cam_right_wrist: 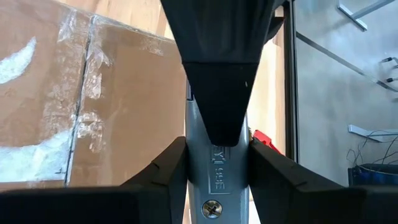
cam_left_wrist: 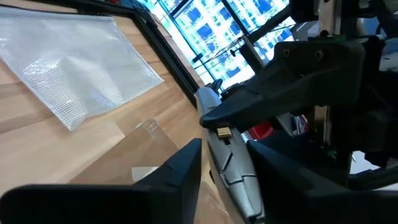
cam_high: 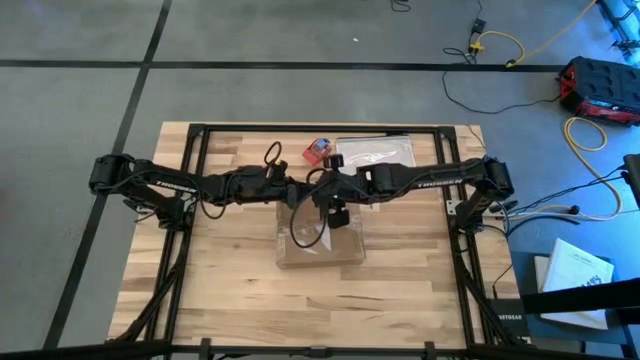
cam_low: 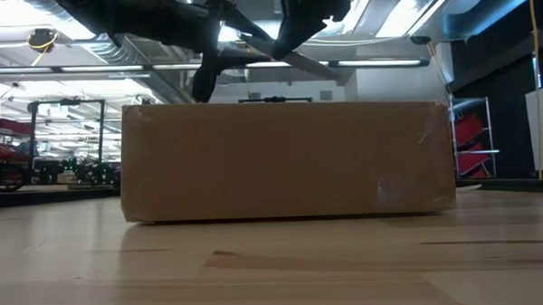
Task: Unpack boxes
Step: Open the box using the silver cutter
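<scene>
The brown cardboard box [cam_high: 320, 235] rests flat on its bottom at the table's middle, flaps shut under shiny tape [cam_right_wrist: 81, 106]. It fills the low view as a brown wall [cam_low: 285, 156]. Both grippers meet in the air above it, over its far half. Only my right gripper [cam_right_wrist: 214, 177] is shut on one grey cutter [cam_left_wrist: 227, 155], which shows in both wrist views. My left gripper has the cutter's grey body [cam_left_wrist: 239, 180] between its two part-open fingers. The fingers come nearly level from the table's left and lie along the cutter. The cutter is clear of the box. My right gripper pinches the cutter's grey handle [cam_right_wrist: 214, 165], near its screw [cam_right_wrist: 211, 208], between its two fingers. It comes slanting down from the table's right. In the left wrist view its dark finger [cam_left_wrist: 261, 102] sits over the cutter's far end [cam_left_wrist: 208, 102].
A clear, silvery plastic bag [cam_high: 375, 152] lies flat on the table behind the box, with a small red-and-blue object [cam_high: 318, 150] to its left. A black frame [cam_high: 200, 130] runs around the table's edges. Bare wood lies in front of the box.
</scene>
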{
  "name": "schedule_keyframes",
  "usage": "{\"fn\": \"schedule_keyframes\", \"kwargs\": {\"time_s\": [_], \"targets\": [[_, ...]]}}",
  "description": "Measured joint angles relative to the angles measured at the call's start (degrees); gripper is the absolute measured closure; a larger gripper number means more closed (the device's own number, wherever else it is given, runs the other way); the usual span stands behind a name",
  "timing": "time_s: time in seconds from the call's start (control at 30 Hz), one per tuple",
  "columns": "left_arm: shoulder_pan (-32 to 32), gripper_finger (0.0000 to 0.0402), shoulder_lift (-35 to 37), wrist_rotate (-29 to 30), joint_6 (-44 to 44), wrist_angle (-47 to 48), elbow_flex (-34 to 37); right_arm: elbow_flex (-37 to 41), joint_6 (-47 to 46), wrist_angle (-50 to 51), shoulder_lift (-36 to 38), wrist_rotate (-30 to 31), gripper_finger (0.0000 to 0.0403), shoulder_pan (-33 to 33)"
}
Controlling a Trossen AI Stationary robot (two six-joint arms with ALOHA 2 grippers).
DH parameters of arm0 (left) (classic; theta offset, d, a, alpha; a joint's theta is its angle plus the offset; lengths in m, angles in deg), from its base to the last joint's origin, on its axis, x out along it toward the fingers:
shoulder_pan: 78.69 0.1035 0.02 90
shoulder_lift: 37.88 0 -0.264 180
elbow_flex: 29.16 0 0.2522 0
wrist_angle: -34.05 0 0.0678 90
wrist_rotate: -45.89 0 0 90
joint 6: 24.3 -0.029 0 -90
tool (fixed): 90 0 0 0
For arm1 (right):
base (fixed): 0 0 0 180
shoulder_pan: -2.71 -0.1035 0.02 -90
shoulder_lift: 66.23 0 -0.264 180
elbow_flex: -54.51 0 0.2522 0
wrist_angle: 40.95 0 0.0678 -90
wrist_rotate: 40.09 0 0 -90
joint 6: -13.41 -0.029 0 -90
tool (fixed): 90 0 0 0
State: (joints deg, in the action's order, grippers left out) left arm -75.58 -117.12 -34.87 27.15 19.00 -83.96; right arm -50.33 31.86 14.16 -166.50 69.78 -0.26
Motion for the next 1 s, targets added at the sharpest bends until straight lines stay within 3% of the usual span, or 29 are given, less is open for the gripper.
{"fn": "schedule_keyframes", "kwargs": {"time_s": [0.57, 0.77, 1.0], "targets": [[1.19, 0.0280, 0.00, 0.24, -0.95, -0.14, 0.00, 0.00, -0.06, -2.42, 0.02, -2.54, 0.0285, 1.55], [1.60, 0.0340, 0.07, 0.22, 0.20, 0.66, -0.02, 0.00, 0.18, -2.57, 0.02, -2.23, 0.0286, 1.57], [1.60, 0.0342, 0.07, 0.34, -0.66, 0.92, -0.02, 0.02, 0.15, -2.67, 0.02, -2.28, 0.0288, 1.63]]}}
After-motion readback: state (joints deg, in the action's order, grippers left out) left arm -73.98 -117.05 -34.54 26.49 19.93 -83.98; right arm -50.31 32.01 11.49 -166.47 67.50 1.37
